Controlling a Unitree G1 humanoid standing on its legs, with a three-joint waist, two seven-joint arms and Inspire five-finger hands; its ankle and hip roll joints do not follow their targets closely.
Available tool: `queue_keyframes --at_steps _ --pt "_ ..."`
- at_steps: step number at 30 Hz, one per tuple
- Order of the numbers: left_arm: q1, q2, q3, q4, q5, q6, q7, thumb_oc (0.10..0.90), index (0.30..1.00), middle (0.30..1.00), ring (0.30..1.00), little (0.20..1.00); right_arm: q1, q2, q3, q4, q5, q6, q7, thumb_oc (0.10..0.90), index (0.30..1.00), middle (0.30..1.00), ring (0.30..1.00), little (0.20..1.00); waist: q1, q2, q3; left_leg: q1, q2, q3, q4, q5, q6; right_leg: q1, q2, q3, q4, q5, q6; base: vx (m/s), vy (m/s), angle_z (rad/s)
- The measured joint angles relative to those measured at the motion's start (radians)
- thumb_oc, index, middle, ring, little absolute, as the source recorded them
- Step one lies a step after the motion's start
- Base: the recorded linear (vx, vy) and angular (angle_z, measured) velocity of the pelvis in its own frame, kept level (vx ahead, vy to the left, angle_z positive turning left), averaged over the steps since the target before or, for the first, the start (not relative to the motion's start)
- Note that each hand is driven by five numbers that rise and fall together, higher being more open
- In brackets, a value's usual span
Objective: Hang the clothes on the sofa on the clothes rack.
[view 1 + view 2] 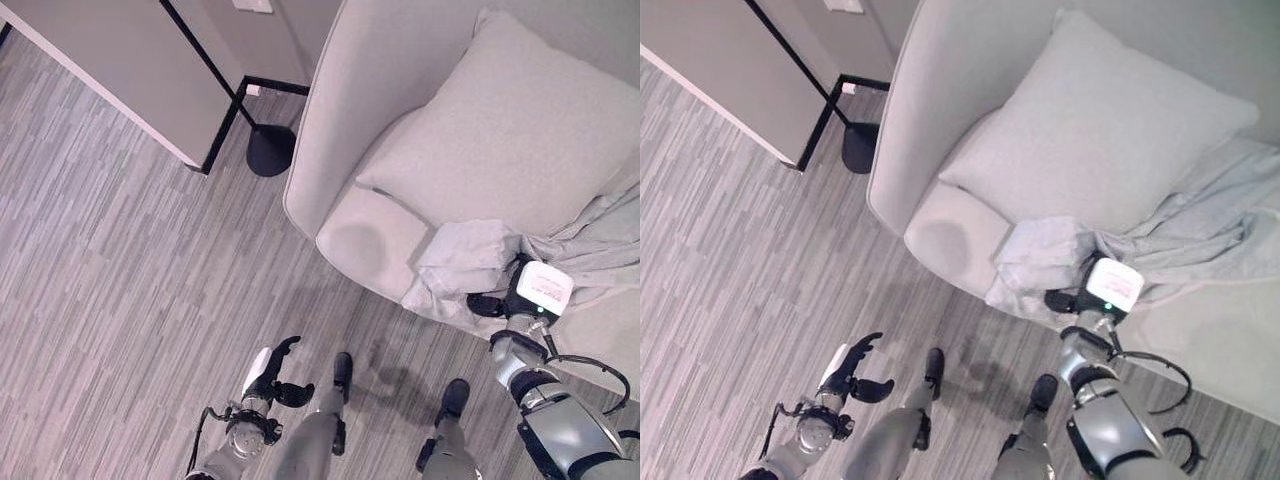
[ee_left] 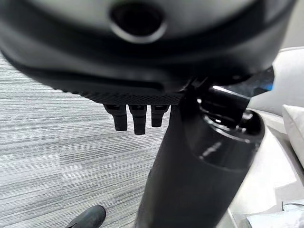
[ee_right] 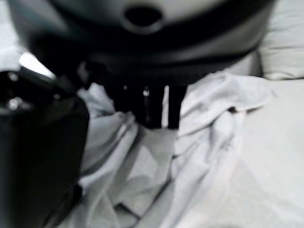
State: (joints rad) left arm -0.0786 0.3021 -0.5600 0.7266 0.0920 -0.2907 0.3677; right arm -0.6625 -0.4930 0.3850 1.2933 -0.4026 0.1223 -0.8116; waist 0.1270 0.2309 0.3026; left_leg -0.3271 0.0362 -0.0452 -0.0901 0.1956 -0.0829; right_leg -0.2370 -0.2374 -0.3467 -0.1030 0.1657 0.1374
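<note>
One pale grey garment (image 1: 560, 240) lay crumpled on the sofa (image 1: 340, 120), bunched at the front edge of the seat and trailing back past the big cushion (image 1: 510, 130). And there was the right hand (image 1: 505, 296), down on that front bunch, right at the seat's lip! In the right wrist view its fingers (image 3: 147, 107) pointed down into the folds, tips buried in cloth, so whether they had closed on the fabric I could not tell. The left hand (image 1: 270, 380) hung out over the striped floor (image 1: 110, 260), well clear of the sofa, fingers relaxed and spread, holding nothing.

Beyond the sofa's arm stood a round black base (image 1: 270, 150) with a slim black pole (image 1: 205, 55) rising from it, near the wall — most likely the clothes rack.

The risks, as I judged them: a shallow grab would catch just one fold, and the garment could slide free on the lift. The far part lay against the cushion, so a pull might drag that along. And a long loose tail could trail on the floor underfoot on the way to the pole.
</note>
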Motion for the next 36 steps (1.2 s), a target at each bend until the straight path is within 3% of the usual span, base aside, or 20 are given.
queue_keyframes --at_steps 4,7,10,12,14,19,21,26,27,31,33,34,36 --pt "-0.018 0.033 -0.086 0.012 0.234 0.01 0.071 0.8 0.9 0.9 0.9 0.9 -0.026 -0.011 -0.005 0.04 0.069 0.009 0.043 0.4 0.3 0.3 0.3 0.3 -0.001 0.012 0.0 -0.025 -0.017 0.005 0.0 0.004 0.002 -0.027 -0.013 0.005 0.007 0.012 0.012 0.01 0.04 0.0" --pt "-0.023 0.033 -0.084 0.012 0.272 0.015 0.109 0.8 0.9 0.9 0.9 0.9 0.007 0.022 -0.064 0.035 0.147 -0.017 0.067 0.4 0.3 0.3 0.3 0.3 0.001 0.012 0.0 -0.024 -0.017 0.005 0.001 0.004 0.002 -0.026 -0.012 0.008 0.007 0.012 0.012 0.0 0.0 0.0" --pt "-0.076 0.033 -0.084 0.018 0.273 0.035 0.127 0.8 0.9 0.9 0.9 0.9 0.087 0.137 -0.234 0.023 0.492 -0.132 0.119 0.4 0.3 0.3 0.3 0.3 -0.009 0.013 0.0 -0.008 -0.017 0.012 0.0 0.004 0.002 -0.016 -0.012 0.022 0.007 0.011 0.012 -0.01 -0.001 -0.05" --pt "-0.088 0.031 -0.085 0.016 0.272 0.052 0.12 0.8 0.9 0.9 0.9 0.9 0.199 0.248 -0.302 -0.134 0.782 -0.2 0.195 0.4 0.3 0.3 0.3 0.3 -0.042 0.008 0.004 0.002 -0.017 0.015 0.0 0.004 0.003 -0.008 -0.011 0.025 0.007 0.013 0.012 -0.05 -0.007 -0.08" --pt "-0.093 0.02 -0.084 0.024 0.271 0.057 0.117 0.8 0.9 0.9 0.9 0.9 0.213 0.361 -0.277 -0.199 1.024 -0.263 0.25 0.4 0.3 0.3 0.3 0.3 -0.06 -0.002 0.01 0.015 -0.012 0.035 0.0 0.004 0.003 -0.007 -0.008 0.044 0.007 0.017 0.01 -0.04 -0.011 -0.22" --pt "-0.083 0.005 -0.08 0.037 0.261 0.058 0.098 0.8 0.9 0.9 0.9 0.9 0.197 0.414 -0.235 -0.428 1.242 -0.381 0.307 0.4 0.3 0.3 0.3 0.3 -0.053 -0.023 0.025 0.016 -0.007 0.038 0.0 0.004 0.002 -0.009 -0.003 0.051 0.007 0.022 0.006 -0.03 -0.011 -0.05" --pt "-0.08 0.006 -0.081 0.059 0.26 0.061 0.096 0.8 0.9 0.9 0.9 0.9 0.141 0.411 -0.268 -0.509 1.301 -0.487 0.309 0.4 0.3 0.3 0.3 0.3 -0.053 -0.041 0.034 0.015 -0.009 0.038 0.0 0.004 0.003 -0.01 -0.005 0.051 0.007 0.024 0.003 -0.02 -0.002 0.0" --pt "-0.089 0.012 -0.081 0.037 0.223 0.058 0.097 0.8 0.9 0.9 0.9 0.9 0.059 0.383 -0.377 -0.558 1.37 -0.566 0.288 0.4 0.3 0.3 0.3 0.3 -0.032 -0.041 0.034 0.007 -0.016 0.041 0.0 0.006 0.006 -0.02 -0.012 0.055 0.007 0.029 0.01 -0.01 0.0 0.0" --pt "-0.091 0.015 -0.082 0.021 0.222 0.058 0.097 0.8 0.9 0.9 0.9 0.9 0.056 0.388 -0.428 -0.677 1.4 -0.597 0.254 0.4 0.3 0.3 0.3 0.3 -0.025 -0.04 0.034 0.003 -0.017 0.04 0.0 0.006 0.006 -0.022 -0.014 0.054 0.007 0.029 0.011 0.01 -0.006 0.04" --pt "-0.09 0.016 -0.075 0.016 0.22 0.057 0.095 0.8 0.9 0.9 0.9 0.9 0.042 0.38 -0.412 -0.903 1.364 -0.72 0.239 0.4 0.3 0.3 0.3 0.3 -0.026 -0.041 0.034 0.004 -0.016 0.041 0.0 0.005 0.007 -0.022 -0.013 0.053 0.007 0.029 0.011 0.01 -0.012 0.0" --pt "-0.088 0.013 -0.059 0.013 0.191 0.056 0.076 0.8 0.9 0.9 0.9 0.9 0.013 0.337 -0.406 -1.044 1.34 -0.771 0.227 0.4 0.3 0.3 0.3 0.3 -0.034 -0.042 0.033 0.015 -0.014 0.04 0.0 0.005 0.006 -0.009 -0.01 0.053 0.007 0.029 0.011 0.04 -0.047 -0.01" --pt "-0.087 0.014 -0.056 0.007 0.182 0.057 0.075 0.8 0.9 0.9 0.9 0.9 0.002 0.33 -0.401 -1.063 1.338 -0.788 0.223 0.4 0.3 0.3 0.3 0.3 -0.042 -0.049 0.03 0.03 -0.013 0.04 0.0 0.004 0.007 0.005 -0.008 0.053 0.007 0.029 0.011 0.03 -0.05 -0.07" --pt "-0.089 0.02 -0.044 -0.003 0.182 0.056 0.073 0.8 0.9 0.9 0.9 0.9 0.003 0.341 -0.355 -1.108 1.339 -0.789 0.219 0.4 0.3 0.3 0.3 0.3 -0.058 -0.093 0.013 0.04 -0.005 0.044 0.0 0.004 0.007 0.012 -0.001 0.058 0.007 0.029 0.011 0.04 -0.071 -0.07"
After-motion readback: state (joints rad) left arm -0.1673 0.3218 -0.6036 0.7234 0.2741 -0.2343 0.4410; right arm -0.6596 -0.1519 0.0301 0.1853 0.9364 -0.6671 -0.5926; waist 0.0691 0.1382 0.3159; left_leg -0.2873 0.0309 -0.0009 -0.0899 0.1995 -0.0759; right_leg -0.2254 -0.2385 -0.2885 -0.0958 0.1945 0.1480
